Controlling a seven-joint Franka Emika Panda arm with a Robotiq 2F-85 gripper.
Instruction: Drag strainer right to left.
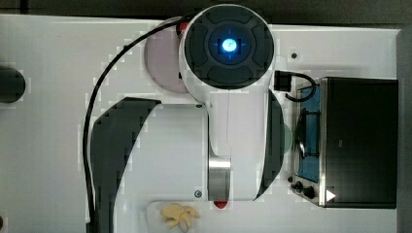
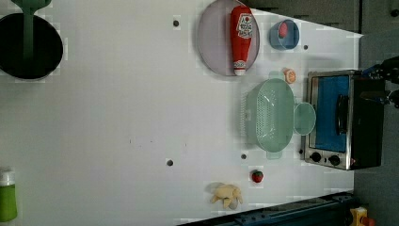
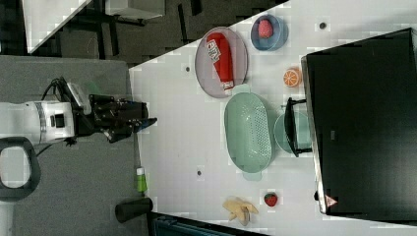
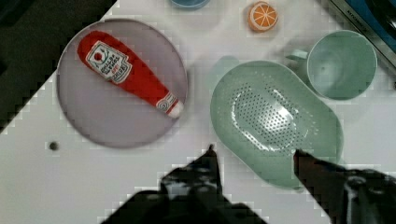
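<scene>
Wrist view has our gripper (image 4: 254,156) hanging above the table with its jaws spread and nothing between them, so we'd say the drag hasn't started at all. The strainer (image 2: 270,115) sits right beside the toaster oven (image 2: 341,120), with the little green cup (image 2: 304,118) squeezed between the two and the grey-lilac plate (image 2: 214,40) with the ketchup bottle (image 2: 242,37) near the strainer's rim. Still ahead of us: coming down, hooking the rim, pulling it away from the oven. Surface is a plain white table (image 2: 117,117); past the table edge away from the oven, the right view shows dark grey floor (image 3: 64,69).
</scene>
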